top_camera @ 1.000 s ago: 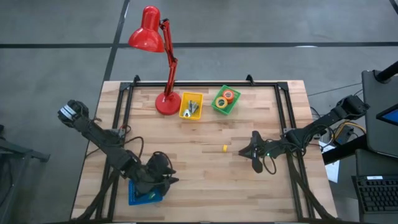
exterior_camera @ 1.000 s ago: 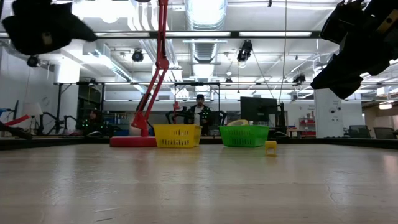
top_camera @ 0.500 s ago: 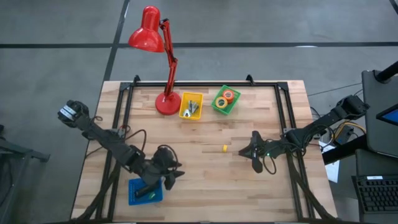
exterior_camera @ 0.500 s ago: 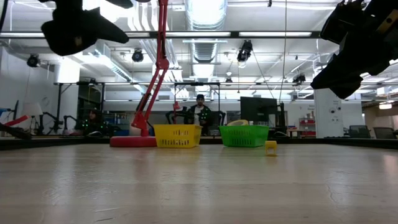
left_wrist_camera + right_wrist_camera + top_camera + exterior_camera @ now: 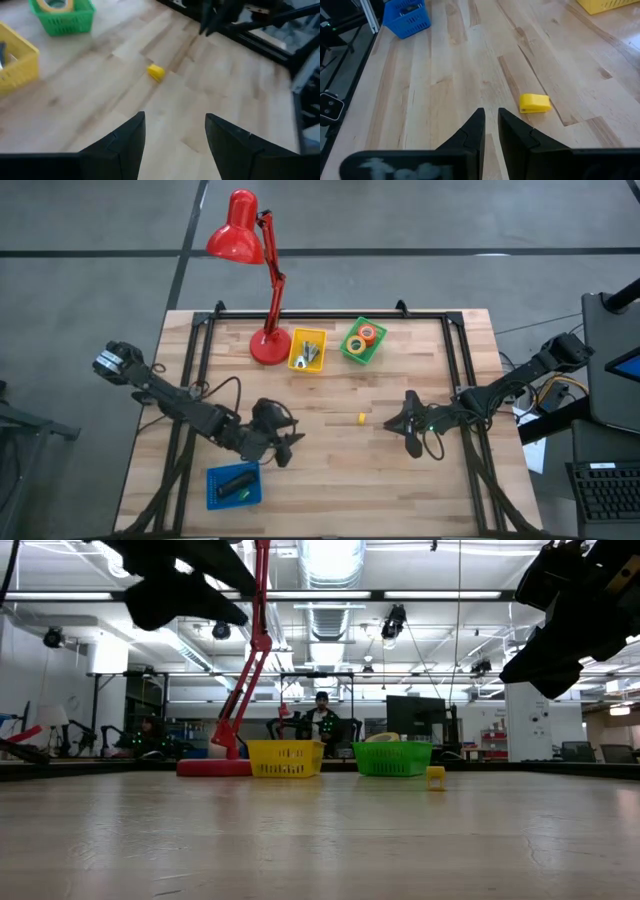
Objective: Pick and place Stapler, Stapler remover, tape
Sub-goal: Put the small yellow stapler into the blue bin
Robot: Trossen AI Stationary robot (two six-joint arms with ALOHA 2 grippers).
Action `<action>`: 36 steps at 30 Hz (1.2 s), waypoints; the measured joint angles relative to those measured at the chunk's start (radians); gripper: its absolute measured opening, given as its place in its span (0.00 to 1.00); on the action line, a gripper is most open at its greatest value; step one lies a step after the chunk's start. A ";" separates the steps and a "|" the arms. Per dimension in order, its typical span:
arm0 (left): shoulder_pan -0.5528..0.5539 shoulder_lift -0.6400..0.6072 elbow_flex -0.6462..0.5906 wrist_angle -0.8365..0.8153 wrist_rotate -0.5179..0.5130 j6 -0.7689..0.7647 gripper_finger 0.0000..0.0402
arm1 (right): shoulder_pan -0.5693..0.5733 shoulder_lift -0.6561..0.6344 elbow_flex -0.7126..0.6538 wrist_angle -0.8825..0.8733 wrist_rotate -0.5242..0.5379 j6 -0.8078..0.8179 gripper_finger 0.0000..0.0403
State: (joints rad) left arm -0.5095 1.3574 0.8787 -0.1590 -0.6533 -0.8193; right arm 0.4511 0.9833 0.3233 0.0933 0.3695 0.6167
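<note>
The black stapler [image 5: 236, 482] lies in the blue basket [image 5: 212, 492] at the table's near left, beside a small green bit. My left gripper [image 5: 288, 445] is open and empty, above the table just right of and beyond that basket; the left wrist view [image 5: 175, 117] shows its spread fingers. A small yellow piece [image 5: 361, 418] lies on the bare wood near the middle. My right gripper [image 5: 392, 423] is shut and empty, hovering right of the yellow piece [image 5: 535, 103]. Tape rolls sit in the green basket [image 5: 363, 340].
A red desk lamp [image 5: 268, 345] stands at the far left-middle. A yellow basket [image 5: 307, 350] with metal items stands beside the green basket at the far edge. A black frame rail runs along the table's sides. People sit in the room beyond the table [image 5: 320, 720].
My left gripper has moved away from over the blue basket, toward the table's right and far edge, and now hangs over bare wood. The stapler stays lying in the basket. My right arm has kept still.
</note>
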 joint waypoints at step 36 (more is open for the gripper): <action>0.130 0.160 0.018 0.280 0.034 0.017 0.51 | -0.254 0.190 0.206 -0.125 -0.108 -0.086 0.12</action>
State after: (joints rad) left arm -0.3799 1.5177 0.8967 0.1205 -0.6198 -0.8025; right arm 0.1967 1.1728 0.5294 -0.0316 0.2614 0.5304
